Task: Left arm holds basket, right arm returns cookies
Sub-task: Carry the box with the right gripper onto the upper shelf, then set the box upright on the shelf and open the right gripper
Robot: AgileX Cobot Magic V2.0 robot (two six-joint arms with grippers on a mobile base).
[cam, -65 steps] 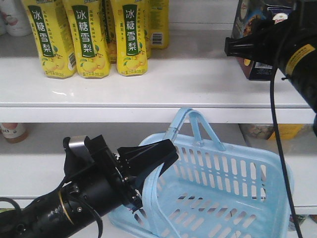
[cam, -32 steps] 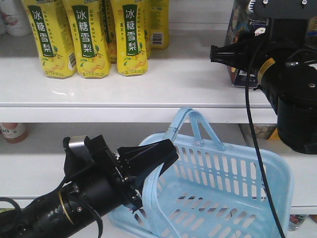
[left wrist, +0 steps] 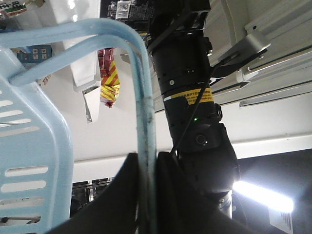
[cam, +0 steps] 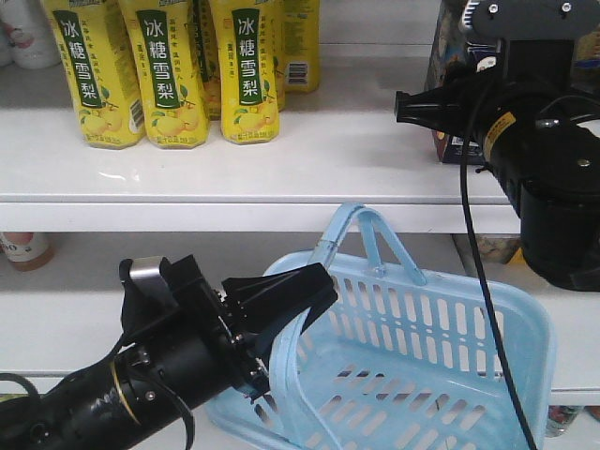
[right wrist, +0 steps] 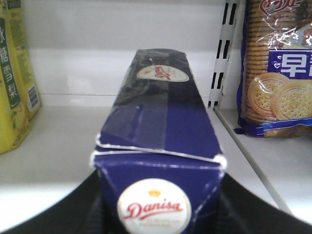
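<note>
The light blue basket [cam: 441,347] hangs tilted below the white shelf [cam: 234,211]. My left gripper [cam: 300,291] is shut on one of its hoop handles [left wrist: 142,97], the black jaws pressed on both sides of the bar. The right arm [cam: 548,169] reaches over the shelf at the upper right. Its gripper [right wrist: 156,214] is shut on the navy box of cookies [right wrist: 161,136], one finger on each side. The box end with the round white logo faces the wrist camera. In the front view the cookies [cam: 442,56] show just behind the gripper's fingers [cam: 422,105]. I cannot tell whether the box rests on the shelf.
Yellow drink bottles [cam: 159,75] stand at the shelf's left. A bag of round biscuits [right wrist: 278,73] stands right of the box, to the right of a slotted upright [right wrist: 222,53]. The right arm's black cable [cam: 473,281] hangs down in front of the basket. A jar [cam: 23,248] sits on the lower shelf.
The right arm has swung left along the shelf with the cookies, most of it in the first half second. The left arm and basket have not moved.
</note>
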